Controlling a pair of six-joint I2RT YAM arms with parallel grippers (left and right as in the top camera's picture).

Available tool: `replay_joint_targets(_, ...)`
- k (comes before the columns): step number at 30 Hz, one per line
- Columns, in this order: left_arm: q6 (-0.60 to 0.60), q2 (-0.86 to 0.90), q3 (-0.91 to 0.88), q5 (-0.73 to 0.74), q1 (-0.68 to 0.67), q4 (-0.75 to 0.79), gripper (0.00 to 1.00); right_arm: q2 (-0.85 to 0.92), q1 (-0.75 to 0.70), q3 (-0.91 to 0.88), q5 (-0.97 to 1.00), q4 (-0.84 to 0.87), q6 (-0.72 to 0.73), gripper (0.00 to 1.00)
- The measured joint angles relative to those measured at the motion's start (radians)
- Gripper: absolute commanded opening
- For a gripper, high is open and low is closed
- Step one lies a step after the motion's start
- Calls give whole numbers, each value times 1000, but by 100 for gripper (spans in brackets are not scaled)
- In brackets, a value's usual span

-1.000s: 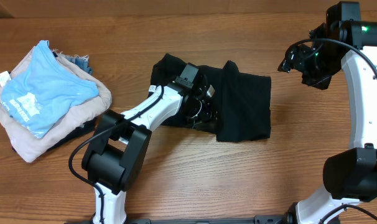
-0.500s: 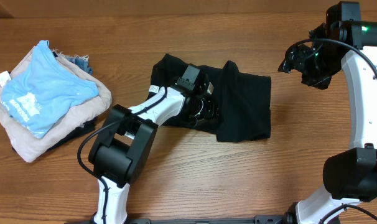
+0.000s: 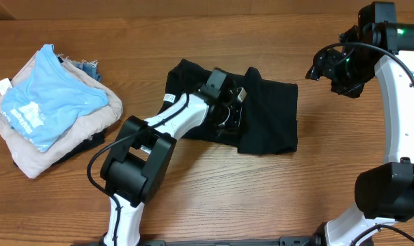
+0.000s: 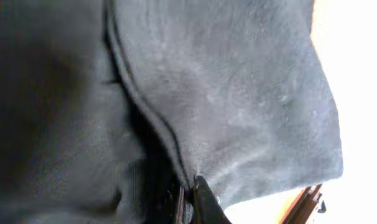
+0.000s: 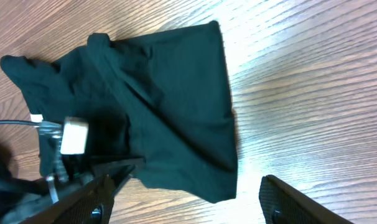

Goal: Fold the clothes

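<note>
Left wrist shows left fingers (image 4: 200,198) pinching black garment (image 4: 238,93); right fingers (image 5: 294,202) spread open, well apart

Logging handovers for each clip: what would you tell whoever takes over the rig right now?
Left tool: apparently shut on a fold of the black garment, mid-table.
Right tool: open, empty, raised off to the right.
Folded stack: on the left side of the table.
Done: garment looks partly folded.
Remaining: finish the fold, flatten it, probably add it to the stack.
</note>
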Motion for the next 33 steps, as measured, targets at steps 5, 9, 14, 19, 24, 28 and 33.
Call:
replay_joint_targets(5, 91, 0, 140, -76, 37, -122, 4, 0, 0, 0, 10, -19, -3, 80)
replay_joint_targets(9, 143, 0, 165, -140, 47, -164, 6, 0, 0, -40, 35, -37, -3, 70)
replay_joint_targets(14, 180, 0, 165, -163, 46, -188, 37, 0, 2, -238, 24, -7, -15, 56)
replay_joint_targets(19, 184, 0, 165, -171, 43, -225, 38, 3, 26, -408, -62, 69, -62, 55)
replay_joint_targets(24, 198, 0, 165, -175, 37, -235, 4, 5, 95, -566, -111, 177, -76, 27)
replay_joint_targets(28, 200, 0, 165, -175, 37, -237, 4, 5, 121, -713, -118, 351, -35, 10)
replay_joint_targets(33, 210, 0, 191, -172, 45, -264, 38, 5, 121, -813, -48, 402, 25, 6)
